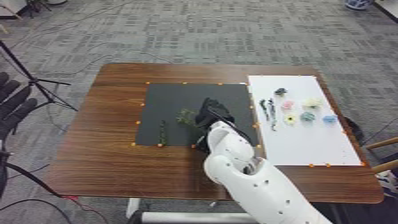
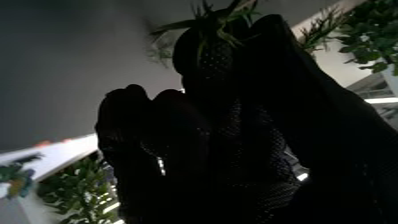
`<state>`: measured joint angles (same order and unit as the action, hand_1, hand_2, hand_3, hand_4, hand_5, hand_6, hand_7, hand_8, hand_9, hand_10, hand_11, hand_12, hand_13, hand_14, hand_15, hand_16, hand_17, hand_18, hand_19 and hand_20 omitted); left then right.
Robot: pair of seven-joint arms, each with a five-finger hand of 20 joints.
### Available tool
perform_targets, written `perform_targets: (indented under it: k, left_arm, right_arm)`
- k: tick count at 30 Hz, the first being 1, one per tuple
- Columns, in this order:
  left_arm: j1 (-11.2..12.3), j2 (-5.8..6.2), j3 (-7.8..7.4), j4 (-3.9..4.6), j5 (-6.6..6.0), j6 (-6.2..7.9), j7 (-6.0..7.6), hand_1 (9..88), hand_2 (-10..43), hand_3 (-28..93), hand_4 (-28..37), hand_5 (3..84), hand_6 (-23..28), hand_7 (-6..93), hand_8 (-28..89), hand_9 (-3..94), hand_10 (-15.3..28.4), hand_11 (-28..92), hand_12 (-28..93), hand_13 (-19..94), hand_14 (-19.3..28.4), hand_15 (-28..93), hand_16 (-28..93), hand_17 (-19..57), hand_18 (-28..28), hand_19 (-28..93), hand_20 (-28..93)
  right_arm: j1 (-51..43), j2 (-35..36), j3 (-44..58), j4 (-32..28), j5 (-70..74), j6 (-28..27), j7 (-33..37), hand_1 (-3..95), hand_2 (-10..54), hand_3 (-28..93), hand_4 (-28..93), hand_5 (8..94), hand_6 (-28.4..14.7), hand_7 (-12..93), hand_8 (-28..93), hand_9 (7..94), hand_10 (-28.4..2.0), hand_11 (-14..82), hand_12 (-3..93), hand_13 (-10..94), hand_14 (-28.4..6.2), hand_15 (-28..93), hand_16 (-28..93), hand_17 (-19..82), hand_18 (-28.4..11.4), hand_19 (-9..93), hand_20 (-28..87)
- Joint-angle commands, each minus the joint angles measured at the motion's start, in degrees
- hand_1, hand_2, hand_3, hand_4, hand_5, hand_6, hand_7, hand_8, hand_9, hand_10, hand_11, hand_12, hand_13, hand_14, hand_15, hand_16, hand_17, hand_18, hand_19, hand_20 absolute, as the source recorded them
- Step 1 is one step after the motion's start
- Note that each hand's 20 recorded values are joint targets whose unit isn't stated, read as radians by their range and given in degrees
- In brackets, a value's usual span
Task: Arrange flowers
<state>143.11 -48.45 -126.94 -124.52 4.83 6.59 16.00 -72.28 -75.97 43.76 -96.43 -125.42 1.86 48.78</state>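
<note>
Your right hand, in a black fabric glove, is over the matte, dark rectangular board, its thumb and a finger brought together at the tips around what looks like a thin, spiky-leaved green sprig. That fine pinch suits a slender stem: it grips without crushing the soft leaves and leaves them fanned out past the fingertips. Just beside the hand, on the dark board, you have a feathery green tuft; you can't tell from here whether it belongs to the held sprig. Farther left, a long, narrow green stem lies lengthwise near the board's front edge, probably as part of the layout you're building. Your stock sits on the smooth white board to the right, likely spread out so each piece can be picked singly: slim dark-green stems, then small, ruffled, rounded heads, including a pink flower, a pale yellow flower and a light blue flower. Both boards rest on the brown, wood-grained surface. Your left hand is off at the left edge, fingers spread, clear of the work.
</note>
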Motion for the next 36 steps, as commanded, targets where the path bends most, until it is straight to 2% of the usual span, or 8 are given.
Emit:
perform_targets:
  k: [1, 6, 12, 20, 26, 30, 32, 36]
  left_arm:
    - [-0.5, 0.49, 0.45, 0.29, -0.04, 0.34, -0.62, 23.6, 13.9, 68, -28.3, 38.4, 9.2, 6.4, -6, 32.4, 14.1, 11, 13, 24, 14.4, 22, -1, -2.6, 12.4, 22, 11]
    - [0.1, 0.27, -0.07, 0.13, -0.15, 0.48, -0.5, 23.5, 13.9, 68, -28.3, 38.5, 9.1, 6.7, -6, 32.3, 14.1, 11, 13, 24, 14.4, 22, -1, -2.6, 12.4, 22, 11]
    - [-0.1, 0.4, 0.24, 0.21, 0.03, 0.31, -0.64, 23.5, 13.9, 68, -28.3, 38.4, 9.0, 6.8, -6, 32.4, 14.1, 11, 13, 24, 14.5, 23, -2, -2.6, 12.4, 22, 11]
    - [-0.1, 0.4, 0.1, 0.42, 0.11, 0.31, -0.86, 24.6, 12.8, 68, -28.3, 38.4, 9.0, 6.8, -6, 32.2, 14.1, 11, 13, 23, 14.5, 23, -1, -2.6, 12.4, 22, 11]
    - [0.2, 0.28, -0.23, 0.34, 0.18, 0.22, -1.28, 25.0, 12.0, 69, -28.3, 38.2, 9.0, 6.7, -6, 32.2, 14.0, 11, 13, 23, 14.6, 23, -1, -2.7, 12.4, 22, 11]
    - [0.4, 0.15, -0.47, 0.24, 0.19, 0.14, -1.27, 25.1, 11.9, 69, -28.3, 38.3, 9.1, 6.6, -6, 32.1, 14.1, 11, 13, 23, 14.7, 23, -1, -2.7, 12.4, 22, 11]
    - [0.4, 0.11, -0.6, 0.25, 0.18, 0.14, -1.22, 25.2, 11.7, 69, -28.3, 38.2, 9.0, 6.6, -6, 32.1, 14.1, 11, 13, 23, 14.6, 23, -2, -2.7, 12.4, 22, 11]
    - [0.7, -0.09, -0.72, 0.21, 0.08, 0.31, -1.14, 25.3, 11.7, 69, -28.3, 38.2, 9.1, 6.6, -6, 32.1, 14.2, 11, 13, 23, 14.7, 23, -1, -2.7, 12.4, 22, 11]
  right_arm:
    - [-2.2, -1.5, -0.2, 0.6, -0.1, -0.1, 1.2, 54.9, -9.5, 70, -23, 83.0, -3.2, 30, 22, 84.8, -13.4, 33.9, 42.6, 79, -9.8, 72, 37, 45, -28.4, 93, 41]
    - [-2.9, -1.7, 0.4, -1.2, 1.3, -2.2, 1.3, 52.9, -9.5, 68, -22, 81.7, -3.4, 31, 22, 84.5, -13.9, 35.0, 41.1, 79, -9.7, 72, 37, 45, -28.4, 93, 41]
    - [-2.8, -1.4, 0.0, -1.8, 0.0, -2.0, 0.4, 51.0, -9.5, 65, -22, 78.0, -4.4, 29, 21, 84.4, -15.4, 38.3, 31.1, 81, -8.9, 69, 36, 45, -28.4, 93, 40]
    - [-3.6, -0.5, 0.1, -4.2, -0.6, 0.1, -0.8, 48.4, -9.5, 65, -22, 77.1, -6.0, 21, 15, 84.0, -15.7, 37.9, 28.9, 81, -8.7, 68, 37, 45, -28.4, 93, 39]
    - [-3.9, 0.0, -0.2, -6.0, -1.4, 0.4, -1.5, 46.2, -9.5, 68, -22, 76.0, -6.5, 19, 12, 84.0, -15.8, 37.4, 28.2, 81, -8.8, 67, 37, 45, -28.4, 93, 38]
    - [-4.3, 0.1, 0.5, -6.5, -0.7, -1.1, -1.6, 44.4, -9.5, 70, -22, 74.8, -7.1, 17, 5, 83.9, -16.2, 35.7, 27.4, 81, -9.0, 67, 37, 44, -28.4, 93, 38]
    - [-4.5, 0.3, 0.5, -6.7, -1.3, -0.8, -1.7, 43.2, -9.5, 72, -22, 73.2, -7.9, 15, -7, 83.5, -16.6, 35.2, 27.0, 80, -9.6, 67, 37, 44, -28.4, 93, 37]
    - [-5.3, 0.5, 1.6, -7.7, -1.0, -0.9, -2.0, 42.6, -9.5, 72, -21, 70.8, -9.2, 11, -9, 83.0, -16.9, 34.7, 26.6, 79, -10.1, 67, 37, 44, -28.4, 93, 37]
